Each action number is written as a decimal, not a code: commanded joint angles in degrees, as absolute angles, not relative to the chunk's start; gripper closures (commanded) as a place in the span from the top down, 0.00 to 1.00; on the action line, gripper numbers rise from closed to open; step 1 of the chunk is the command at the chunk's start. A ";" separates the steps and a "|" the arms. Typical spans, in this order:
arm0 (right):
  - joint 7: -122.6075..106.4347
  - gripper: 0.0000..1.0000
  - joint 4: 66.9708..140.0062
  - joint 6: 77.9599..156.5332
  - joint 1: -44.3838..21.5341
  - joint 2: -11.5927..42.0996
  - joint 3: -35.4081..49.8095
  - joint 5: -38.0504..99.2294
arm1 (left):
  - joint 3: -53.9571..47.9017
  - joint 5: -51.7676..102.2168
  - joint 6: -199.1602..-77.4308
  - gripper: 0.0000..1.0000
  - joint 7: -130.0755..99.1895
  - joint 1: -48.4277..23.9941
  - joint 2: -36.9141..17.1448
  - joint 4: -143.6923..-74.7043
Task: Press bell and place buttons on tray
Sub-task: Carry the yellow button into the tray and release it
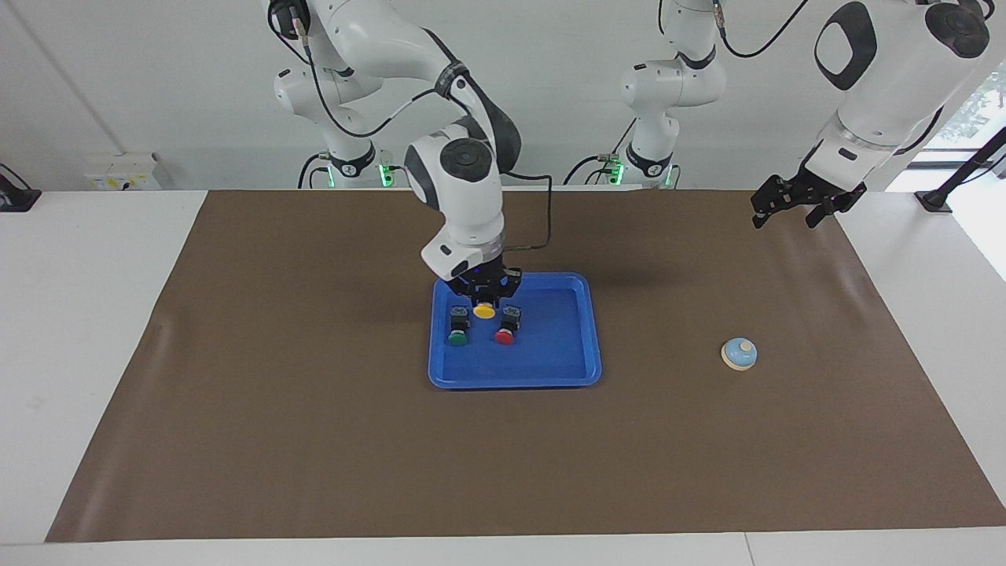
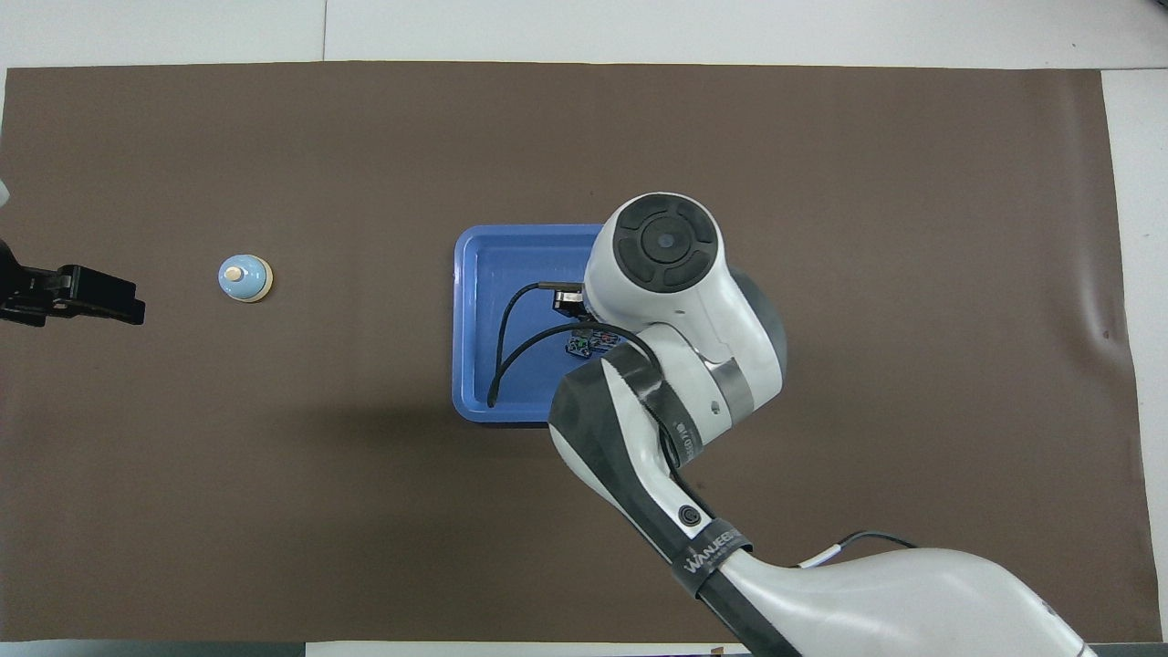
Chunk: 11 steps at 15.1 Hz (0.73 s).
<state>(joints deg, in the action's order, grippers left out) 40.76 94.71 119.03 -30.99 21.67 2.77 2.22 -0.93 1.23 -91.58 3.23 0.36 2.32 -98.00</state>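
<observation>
Your right gripper (image 1: 485, 301) holds the yellow button (image 1: 484, 311) over the tray (image 1: 578, 346), while your left gripper (image 1: 794, 206) waits wide at the table edge.

Bench (image 1: 94, 330) carries a mat (image 1: 314, 440) across most of its top. Tray (image 1: 578, 346) at the middle of the mat. In the tray, two buttons (image 1: 458, 325) side by side, one (image 1: 507, 324) toward the left arm's end of the other. Right claw (image 1: 485, 301) over the middle of the tray, clamped on a third button (image 1: 484, 311), above the gap between the two. Bell (image 1: 739, 354) on the mat, well apart from the tray, toward the left arm's end. Left claw (image 1: 792, 209) in the air over the mat at that end.
</observation>
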 commanded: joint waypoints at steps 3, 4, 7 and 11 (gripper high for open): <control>47.89 0.00 86.41 119.79 -35.32 30.13 2.64 3.43 | -0.79 1.23 -91.93 1.00 2.99 0.44 3.34 -99.05; 48.16 0.00 86.40 121.27 -35.42 30.23 2.64 3.60 | -0.79 1.23 -91.93 1.00 2.99 0.44 3.34 -99.05; 48.08 0.00 87.18 122.08 -35.42 30.23 2.64 3.60 | -0.79 1.32 -91.93 1.00 2.99 0.44 3.34 -99.05; 48.16 0.00 87.63 124.80 -37.18 32.51 2.64 3.34 | -0.79 1.23 -91.93 1.00 2.99 0.44 3.34 -99.05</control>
